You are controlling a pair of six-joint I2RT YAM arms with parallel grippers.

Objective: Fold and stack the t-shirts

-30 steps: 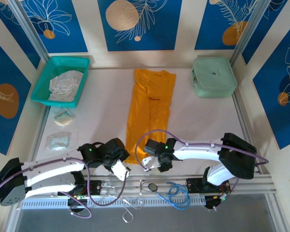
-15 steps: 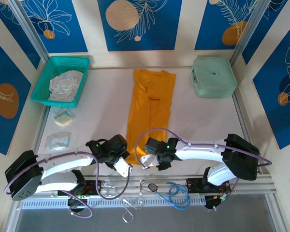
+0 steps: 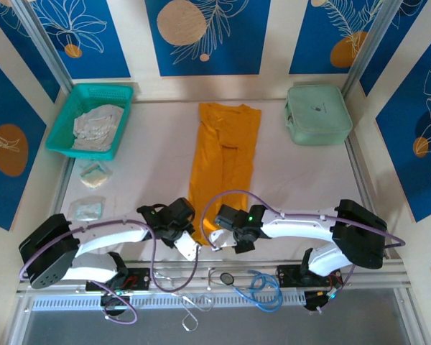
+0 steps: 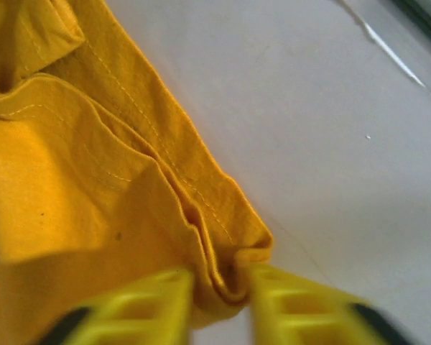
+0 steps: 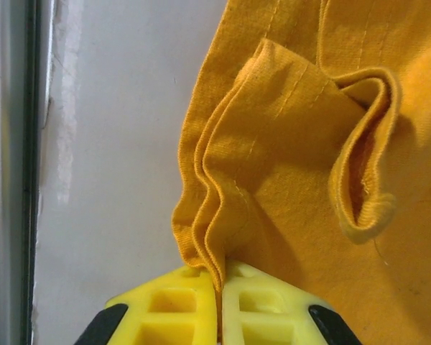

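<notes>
The mustard-orange t-shirt [image 3: 223, 158] lies as a long narrow strip down the middle of the table, its near end between my two arms. My left gripper [image 3: 192, 243] is at the strip's near left corner. In the left wrist view its yellow fingers are around a bunched fold of the t-shirt [image 4: 72, 187], and the left gripper [image 4: 223, 277] is still closing on it. My right gripper [image 3: 217, 240] is at the near right corner. In the right wrist view the right gripper [image 5: 219, 277] is shut tight on the layered hem of the t-shirt [image 5: 294, 144]. A pale whitish-grey garment [image 3: 97, 128] lies crumpled in the basket.
The teal mesh basket [image 3: 104, 88] stands at the back left and a mint-green hard case [image 3: 318, 115] at the back right. Two small clear packets [image 3: 95, 175] [image 3: 85, 210] lie along the left edge. White tabletop [image 3: 151, 165] flanks the strip on both sides.
My left arm has swung right to the shirt's near left corner and its jaws are still closing on the cloth. The right gripper has closed fully on the hem.
</notes>
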